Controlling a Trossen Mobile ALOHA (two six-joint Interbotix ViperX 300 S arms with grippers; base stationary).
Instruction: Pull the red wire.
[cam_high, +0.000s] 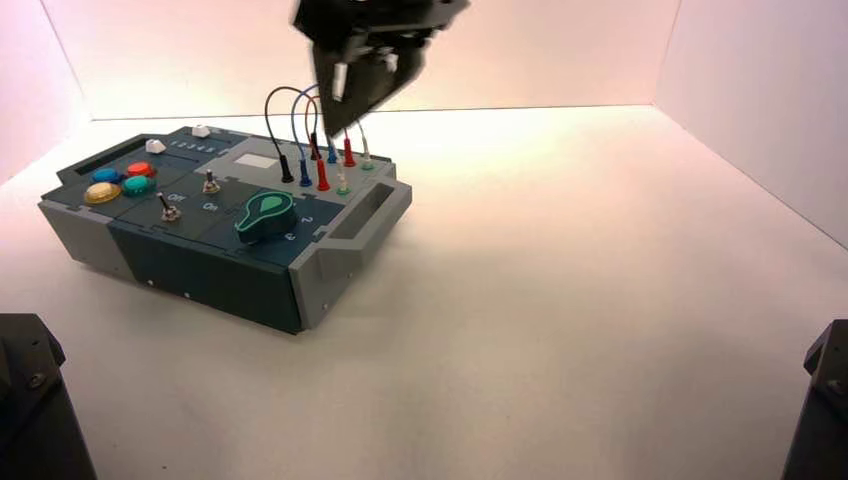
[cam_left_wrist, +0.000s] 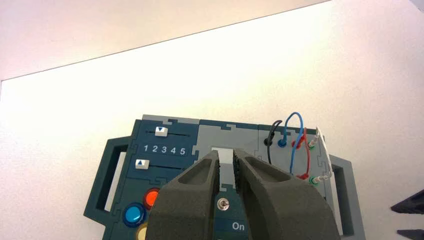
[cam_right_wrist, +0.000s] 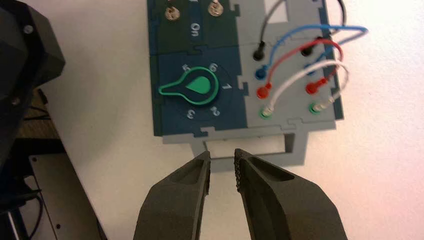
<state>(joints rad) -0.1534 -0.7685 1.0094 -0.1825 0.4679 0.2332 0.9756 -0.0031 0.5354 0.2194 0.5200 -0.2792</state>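
Red wire (cam_right_wrist: 300, 49), arched, both plugs seated in the box's (cam_high: 340, 262) grey socket panel between blue and white wires; right gripper (cam_right_wrist: 223, 165) off the handle end, fingers parted, empty; left gripper (cam_left_wrist: 226, 165), seen only by its wrist view, over the toggle switches, fingers parted, empty.

The left gripper (cam_left_wrist: 226, 161) fills the lower middle of the frame, its dark jaws slightly parted above the dark teal box (cam_left_wrist: 116, 172). The thin arched red wire (cam_left_wrist: 306, 152) stands plugged in at centre right.
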